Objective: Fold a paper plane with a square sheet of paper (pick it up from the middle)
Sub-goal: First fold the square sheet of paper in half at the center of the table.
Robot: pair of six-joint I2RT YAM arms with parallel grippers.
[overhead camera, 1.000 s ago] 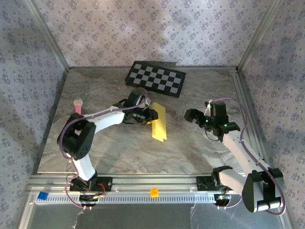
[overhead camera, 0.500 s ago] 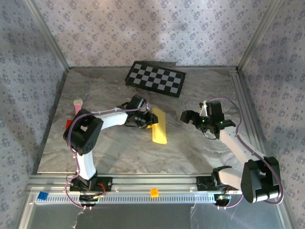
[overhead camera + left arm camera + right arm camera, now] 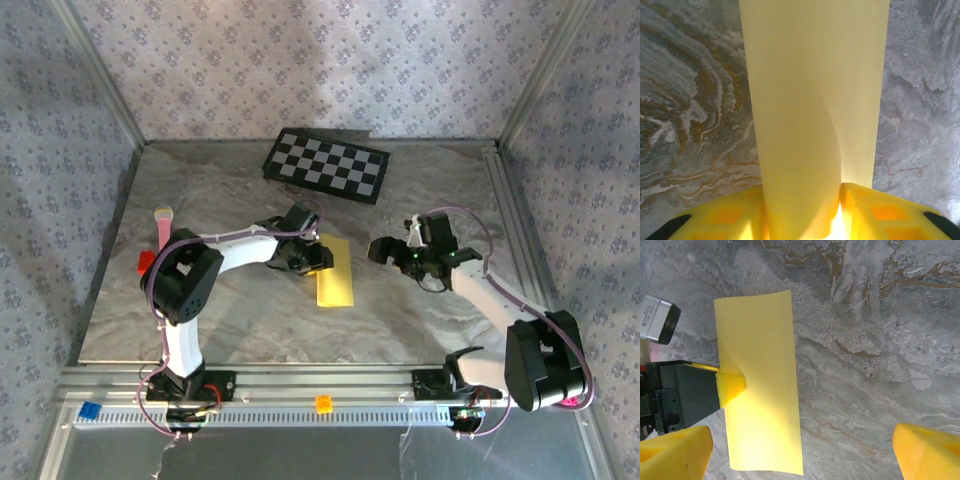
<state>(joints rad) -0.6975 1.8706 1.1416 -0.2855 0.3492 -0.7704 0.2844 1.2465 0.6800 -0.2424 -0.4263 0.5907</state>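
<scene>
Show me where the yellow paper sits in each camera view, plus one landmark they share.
Top view: yellow paper central on the table.
Left wrist: tall strip up the middle, between the left fingers.
Right wrist: left of centre.
Shared landmark: the left fingers at its edge.

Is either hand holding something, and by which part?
The left hand holds the folded yellow paper between its fingers, about midway along one long edge. The right hand is open, holding nothing.

The square sheet of paper (image 3: 335, 272) is plain yellow, the counter (image 3: 250, 320) grey-brown marble. The checkerboard (image 3: 327, 166) is black-and-white, the walls (image 3: 300, 60) grey floral print.
</scene>
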